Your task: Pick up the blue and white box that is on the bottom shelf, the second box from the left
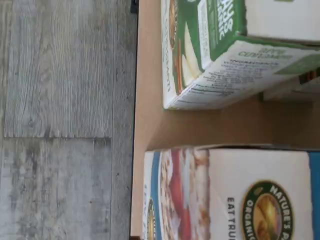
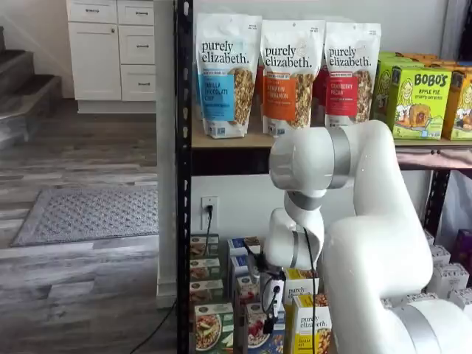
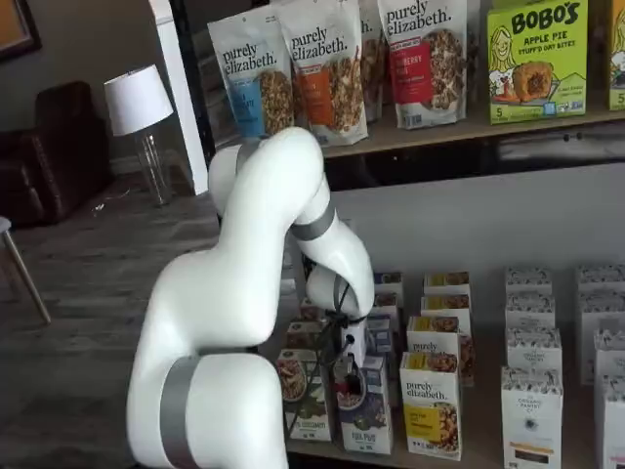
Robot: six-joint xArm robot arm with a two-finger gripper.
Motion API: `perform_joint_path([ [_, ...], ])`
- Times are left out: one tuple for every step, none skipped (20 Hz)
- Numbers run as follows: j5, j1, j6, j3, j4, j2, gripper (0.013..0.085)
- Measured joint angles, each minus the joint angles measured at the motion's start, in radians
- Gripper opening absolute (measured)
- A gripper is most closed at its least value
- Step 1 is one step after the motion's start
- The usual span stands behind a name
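phase: approach, no grasp yet | fingers [image 2: 270,318]: spread wide, empty, lowered at the front row | blue and white box [image 3: 366,408]: untouched on bottom shelf [image 3: 488,451], at 3 o'clock of green-fronted box [image 3: 305,396] | left: clamp, lift

The blue and white box [image 3: 368,410] stands hemmed between a green-fronted box [image 3: 305,396] and a yellow-fronted box [image 3: 432,403], its top clear.

On the bottom shelf [image 3: 488,451], the blue and white box [image 3: 366,415] stands between 2 neighbouring boxes.
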Motion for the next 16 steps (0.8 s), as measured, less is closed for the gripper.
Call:
perform_joint_path([
  [-0.003,0.001,-0.004,-0.001,0.004,0.002,0.0850],
  [-0.005,0.001,-0.003,-0.001,0.003,0.003,0.0850],
  [-0.007,0.001,0.001,-0.002,-0.001,0.005,0.0850],
  [-0.007,0.001,0.002,-0.004,-0.003,0.007,0.0850],
  [-0.007,0.000,0.003,-0.006,-0.004,0.009,0.0850],
  [-0.001,0.000,0.007,-0.009,-0.008,0.011,0.0850],
  [0.006,-0.001,0.009,-0.013,-0.012,0.012,0.0850],
  [0.011,-0.001,0.009,-0.016,-0.011,0.014,0.0850],
  [0.014,-0.001,0.009,-0.018,-0.011,0.015,0.0850],
  [0.016,-0.001,0.009,-0.019,-0.011,0.016,0.0850],
  [0.018,-0.001,0.010,-0.021,-0.011,0.017,0.0850],
  [0.020,-0.001,0.009,-0.022,-0.011,0.018,0.0850],
  [0.024,-0.002,0.009,-0.024,-0.011,0.018,0.0810],
  [0.026,-0.002,0.009,-0.025,-0.010,0.019,0.0770],
  [0.029,-0.002,0.008,-0.026,-0.010,0.019,0.0770],
  [0.029,-0.002,0.008,-0.027,-0.010,0.019,0.0770],
])
